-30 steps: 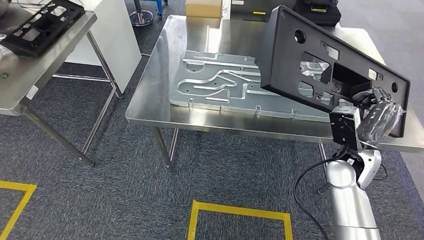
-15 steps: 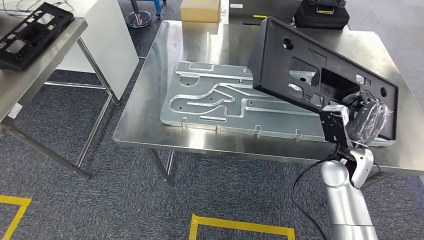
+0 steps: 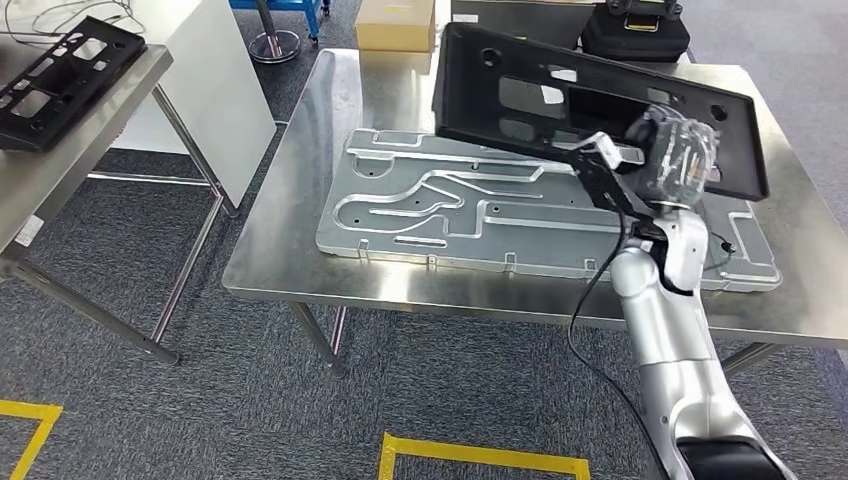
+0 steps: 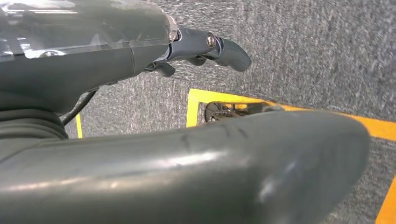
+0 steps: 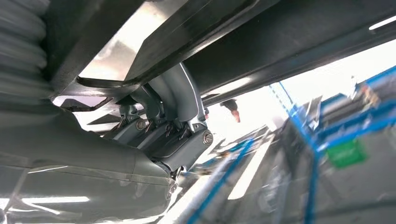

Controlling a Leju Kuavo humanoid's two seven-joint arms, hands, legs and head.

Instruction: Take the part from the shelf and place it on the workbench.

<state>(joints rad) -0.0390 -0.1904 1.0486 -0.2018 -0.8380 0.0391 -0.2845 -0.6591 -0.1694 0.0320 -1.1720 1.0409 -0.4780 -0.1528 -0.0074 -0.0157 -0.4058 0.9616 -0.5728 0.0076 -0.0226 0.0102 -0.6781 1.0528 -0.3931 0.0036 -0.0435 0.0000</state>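
The part is a long black plastic panel [image 3: 560,105] with several cut-outs. My right hand [image 3: 675,160] grips it near its right end and holds it in the air, tilted, above the steel workbench [image 3: 290,240]. Below it a large stamped metal plate [image 3: 430,205] lies flat on the bench. In the right wrist view the grey fingers [image 5: 173,102] curl round the edge of the black panel [image 5: 280,42]. My left hand [image 4: 116,51] hangs over the carpet, fingers [image 4: 224,49] apart, holding nothing.
A second steel table [image 3: 90,140] at the left carries another black panel [image 3: 60,75]. A cardboard box [image 3: 395,25] and a black case [image 3: 635,30] sit at the bench's far edge. A white cabinet [image 3: 215,60] stands between the tables. Yellow tape [image 3: 480,455] marks the floor.
My right arm has lifted the panel and carried it forward and left, further over the bench; the panel now lies flatter. The view has also shifted slightly.
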